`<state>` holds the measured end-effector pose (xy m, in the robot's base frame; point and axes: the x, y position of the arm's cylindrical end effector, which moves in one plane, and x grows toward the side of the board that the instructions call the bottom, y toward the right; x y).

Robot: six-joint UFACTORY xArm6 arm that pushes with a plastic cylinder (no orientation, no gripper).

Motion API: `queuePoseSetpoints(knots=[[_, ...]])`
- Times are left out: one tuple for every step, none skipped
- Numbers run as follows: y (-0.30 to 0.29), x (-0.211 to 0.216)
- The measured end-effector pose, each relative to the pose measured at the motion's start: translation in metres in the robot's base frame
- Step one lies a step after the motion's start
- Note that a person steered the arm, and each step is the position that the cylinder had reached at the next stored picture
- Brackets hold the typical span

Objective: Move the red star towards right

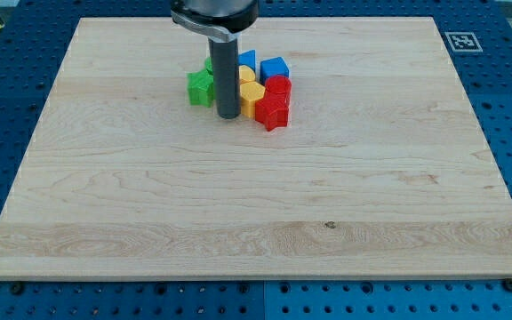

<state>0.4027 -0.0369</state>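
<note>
The red star [275,113] lies near the top middle of the wooden board [256,204], at the lower right of a tight cluster of blocks. My tip [228,116] rests on the board just to the left of the cluster, between a green star [201,87] and a yellow hexagon [252,96]. The red star is about a block's width to the right of my tip, with the yellow hexagon between them. A second red block [278,87] sits right above the star.
A blue cube [275,68] and another blue block [247,60] sit at the cluster's top. A green block [210,65] peeks out behind the rod. A fiducial marker [459,40] is at the board's top right corner. Blue perforated table surrounds the board.
</note>
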Motion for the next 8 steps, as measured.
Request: queuePoseSetpoints(knots=[[0.015, 0.001], [0.017, 0.001], [0.032, 0.001], [0.039, 0.001], [0.039, 0.001], [0.039, 0.0], [0.039, 0.0], [0.045, 0.008]])
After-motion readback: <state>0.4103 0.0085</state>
